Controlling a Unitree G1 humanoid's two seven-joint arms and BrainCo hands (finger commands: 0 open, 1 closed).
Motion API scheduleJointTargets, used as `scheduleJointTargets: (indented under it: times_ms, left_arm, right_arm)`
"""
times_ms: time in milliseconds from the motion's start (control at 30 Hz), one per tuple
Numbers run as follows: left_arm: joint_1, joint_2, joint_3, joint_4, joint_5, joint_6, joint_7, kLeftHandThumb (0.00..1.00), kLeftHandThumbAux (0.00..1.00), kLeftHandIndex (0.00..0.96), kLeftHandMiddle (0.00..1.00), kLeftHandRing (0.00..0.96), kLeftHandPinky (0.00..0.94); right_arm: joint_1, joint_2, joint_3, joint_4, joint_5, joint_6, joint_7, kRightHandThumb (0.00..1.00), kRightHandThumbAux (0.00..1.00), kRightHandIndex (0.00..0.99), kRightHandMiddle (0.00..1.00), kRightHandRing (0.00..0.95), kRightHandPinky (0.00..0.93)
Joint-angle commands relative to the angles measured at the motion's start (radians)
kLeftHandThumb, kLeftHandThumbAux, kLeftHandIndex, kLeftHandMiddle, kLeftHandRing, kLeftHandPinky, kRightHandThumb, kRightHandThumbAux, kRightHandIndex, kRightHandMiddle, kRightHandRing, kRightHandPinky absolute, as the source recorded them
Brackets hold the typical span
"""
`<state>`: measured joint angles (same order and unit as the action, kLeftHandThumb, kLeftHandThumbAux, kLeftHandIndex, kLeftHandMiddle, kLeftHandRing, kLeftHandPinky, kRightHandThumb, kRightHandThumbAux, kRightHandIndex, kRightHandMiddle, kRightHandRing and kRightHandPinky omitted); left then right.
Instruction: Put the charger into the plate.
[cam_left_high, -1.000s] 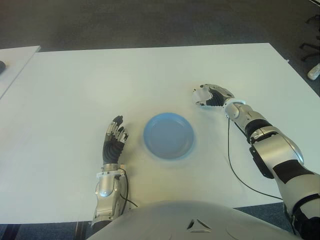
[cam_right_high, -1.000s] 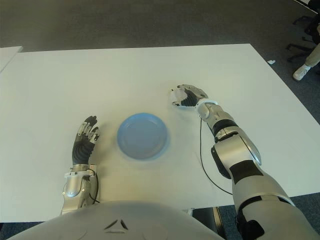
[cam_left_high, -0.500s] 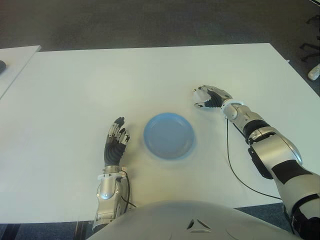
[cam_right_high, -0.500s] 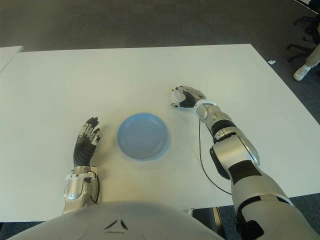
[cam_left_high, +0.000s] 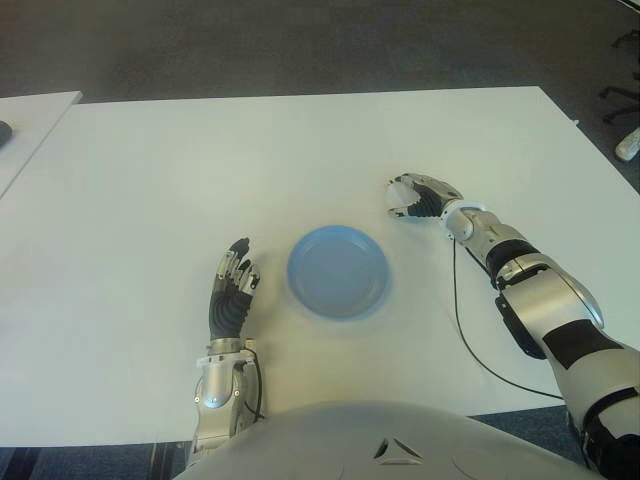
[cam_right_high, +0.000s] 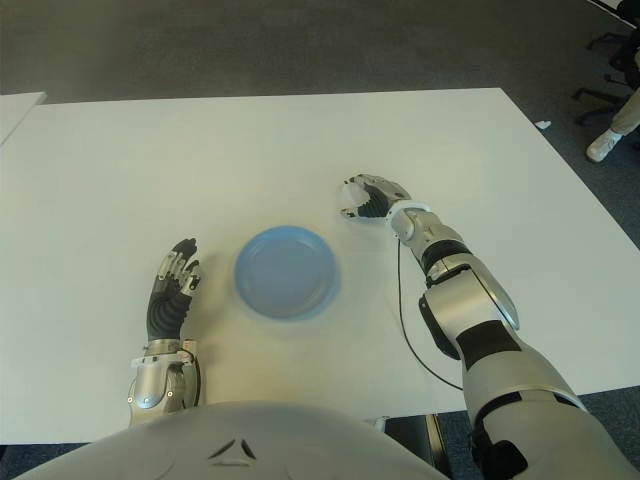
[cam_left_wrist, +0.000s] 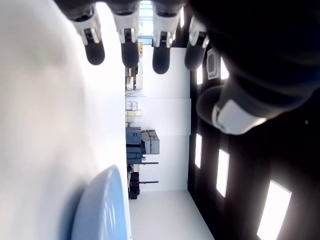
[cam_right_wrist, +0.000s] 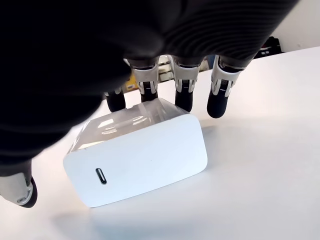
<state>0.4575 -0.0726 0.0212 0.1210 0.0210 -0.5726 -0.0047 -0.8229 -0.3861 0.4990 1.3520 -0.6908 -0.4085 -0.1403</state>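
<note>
The charger (cam_right_wrist: 136, 162) is a glossy white block with rounded edges and one slim oval port, unmarked, lying on the white worktop (cam_left_high: 150, 180) right of the blue plate (cam_left_high: 337, 272). The right robot hand (cam_left_high: 410, 196) cups over it, fingers curled round its far side, thumb not clearly gripping. The left robot hand (cam_left_high: 231, 290) shows left of the plate, fingers straight and empty.

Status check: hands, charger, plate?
Right hand curled over charger, charger on table, grasp not closed. Left hand open, left of plate. Plate empty, path clear.
</note>
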Motion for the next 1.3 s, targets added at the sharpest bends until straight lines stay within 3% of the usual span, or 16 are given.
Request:
scheduleJointTargets:
  times_ms: [33, 267, 467, 533, 700, 1300]
  left_arm:
    - [0.014, -0.001, -0.004, -0.008, 0.003, -0.001, 0.011, 0.179, 0.55, 0.151, 0.136, 0.104, 0.112]
    - [0.038, -0.02, -0.008, -0.044, 0.005, 0.019, 0.024, 0.21, 0.535, 0.16, 0.151, 0.117, 0.121]
    - [0.045, -0.021, -0.012, -0.038, 0.0, -0.026, 0.016, 0.237, 0.521, 0.166, 0.161, 0.124, 0.12]
    - [0.06, -0.029, -0.022, -0.05, -0.001, -0.043, 0.016, 0.256, 0.518, 0.167, 0.164, 0.126, 0.12]
    - [0.098, -0.051, -0.038, -0.11, -0.009, -0.01, 0.03, 0.285, 0.519, 0.167, 0.165, 0.129, 0.123]
    - [0.135, -0.057, -0.072, -0.164, -0.008, 0.015, 0.094, 0.339, 0.487, 0.18, 0.18, 0.146, 0.139]
  right_arm:
    - [0.03, 0.004, 0.02, 0.015, -0.018, 0.011, 0.021, 0.366, 0.438, 0.0, 0.036, 0.049, 0.111]
    - [0.028, -0.009, 0.054, 0.017, -0.046, -0.001, 0.034, 0.367, 0.403, 0.0, 0.017, 0.04, 0.104]
    - [0.032, -0.018, 0.068, 0.018, -0.049, -0.007, 0.041, 0.373, 0.391, 0.0, 0.005, 0.023, 0.084]
    - [0.043, -0.031, 0.065, 0.017, -0.044, -0.017, 0.031, 0.379, 0.388, 0.002, 0.009, 0.02, 0.082]
    - [0.057, -0.043, 0.043, 0.016, -0.024, -0.022, 0.02, 0.399, 0.377, 0.015, 0.038, 0.041, 0.093]
    - [0.068, -0.053, -0.001, 0.012, 0.006, -0.037, -0.003, 0.43, 0.333, 0.02, 0.074, 0.057, 0.077]
